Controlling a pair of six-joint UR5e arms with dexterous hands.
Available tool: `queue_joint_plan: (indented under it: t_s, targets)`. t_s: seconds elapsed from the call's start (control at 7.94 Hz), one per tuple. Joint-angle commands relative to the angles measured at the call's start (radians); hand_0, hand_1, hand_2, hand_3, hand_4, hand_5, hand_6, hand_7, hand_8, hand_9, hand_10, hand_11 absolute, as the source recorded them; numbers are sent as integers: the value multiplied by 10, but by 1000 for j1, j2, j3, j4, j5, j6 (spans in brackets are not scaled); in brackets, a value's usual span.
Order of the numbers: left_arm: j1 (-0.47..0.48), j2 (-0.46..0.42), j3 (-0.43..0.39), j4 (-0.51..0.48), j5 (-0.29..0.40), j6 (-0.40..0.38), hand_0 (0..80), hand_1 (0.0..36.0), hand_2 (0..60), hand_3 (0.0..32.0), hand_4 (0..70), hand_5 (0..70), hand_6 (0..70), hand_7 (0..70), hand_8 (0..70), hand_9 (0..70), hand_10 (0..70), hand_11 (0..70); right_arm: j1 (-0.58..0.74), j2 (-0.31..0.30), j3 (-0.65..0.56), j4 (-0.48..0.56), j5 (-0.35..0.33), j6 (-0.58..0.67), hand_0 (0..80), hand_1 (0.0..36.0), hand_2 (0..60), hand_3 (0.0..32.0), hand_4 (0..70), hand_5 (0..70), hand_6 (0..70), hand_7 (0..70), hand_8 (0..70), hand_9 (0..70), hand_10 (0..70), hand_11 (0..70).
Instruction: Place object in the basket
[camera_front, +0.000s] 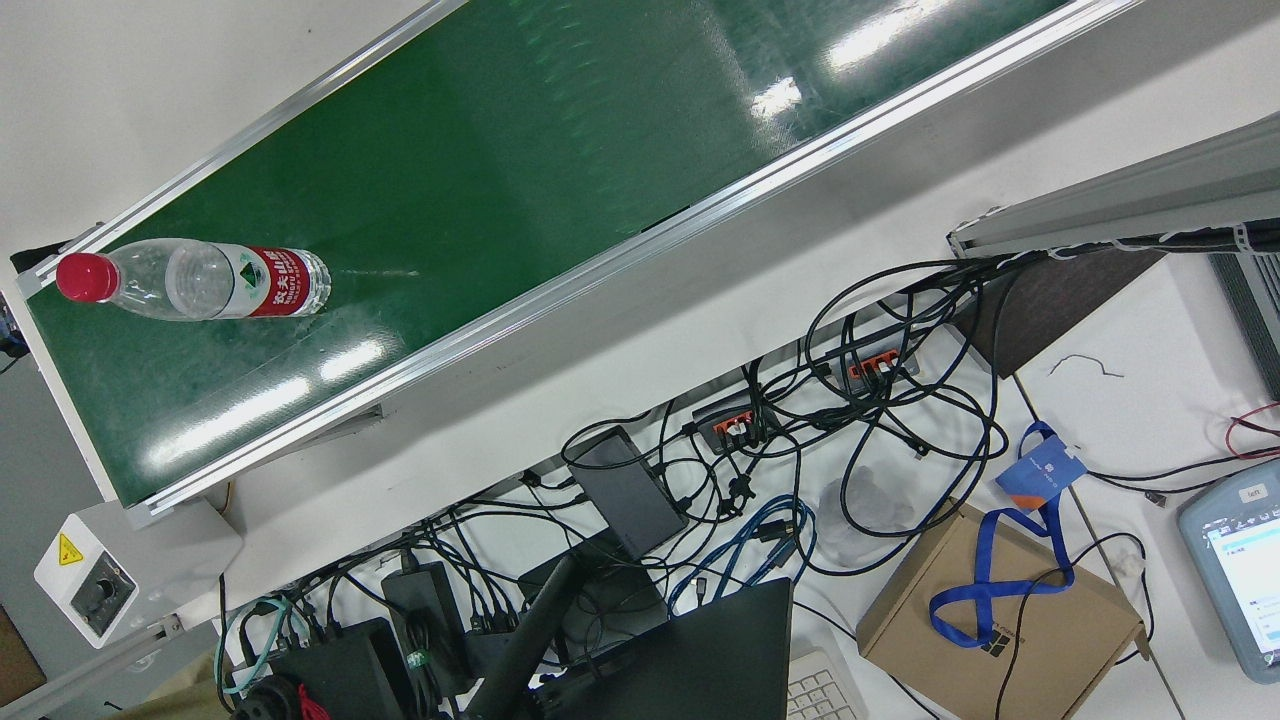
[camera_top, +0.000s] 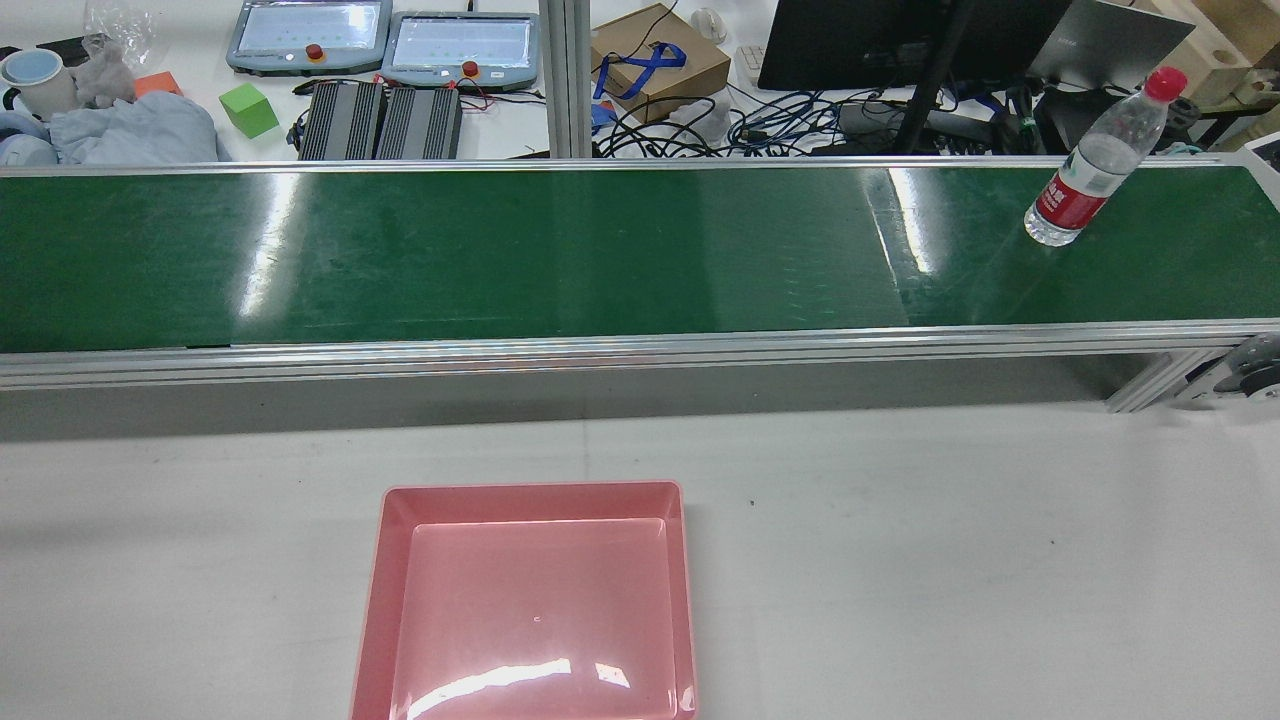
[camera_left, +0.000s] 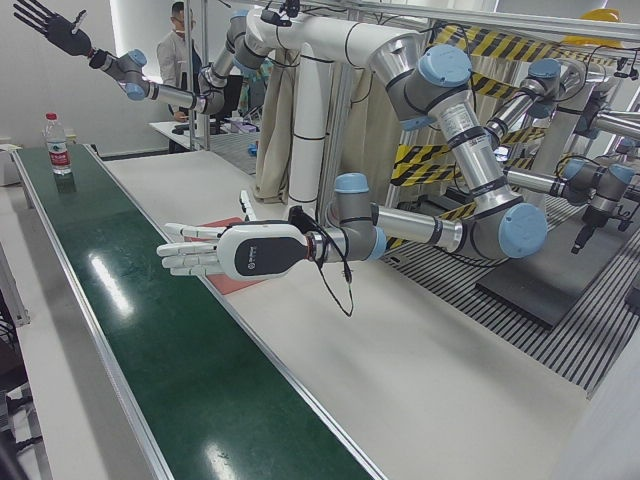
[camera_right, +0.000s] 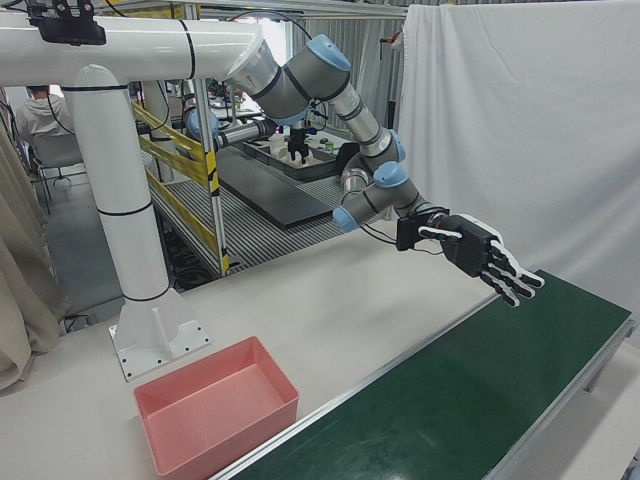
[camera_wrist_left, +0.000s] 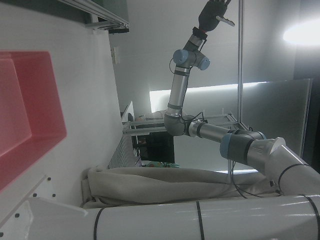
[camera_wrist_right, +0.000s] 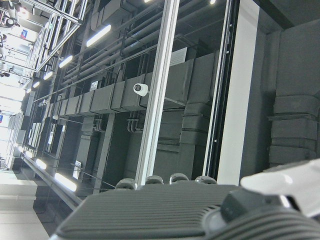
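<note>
Beyond my belt: the operators' clutter

Past the green conveyor belt (camera_top: 560, 255) that runs across in front of me, I see two teach pendants (camera_top: 385, 45) lying side by side, a green cube (camera_top: 248, 109) and a small orange block (camera_top: 155, 84) near a heap of pale cloth (camera_top: 130, 130), a cardboard box (camera_top: 665, 60) with a blue lanyard (camera_top: 640, 62) draped over it, a tangle of black cables (camera_front: 850, 400), and a dark monitor (camera_top: 850, 40); a person (camera_left: 182, 55) stands far off behind the arms.
</note>
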Motion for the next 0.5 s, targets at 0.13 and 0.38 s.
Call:
queue_joint_plan:
  t_s: [0.13,0.38]
  targets:
    - [0,0,-2,0,1,0,509,112,0,0,163,127,4,0,20,50,60,100,0,0,0,0,0,0,0,0,0,0,0,0,0,0,0,0,0,0]
    - [0,5,-8,1,1,-3,512,112,0,0,165,128,2,0,19,49,59,100,0,0,0,0,0,0,0,0,0,0,0,0,0,0,0,0,0,0]
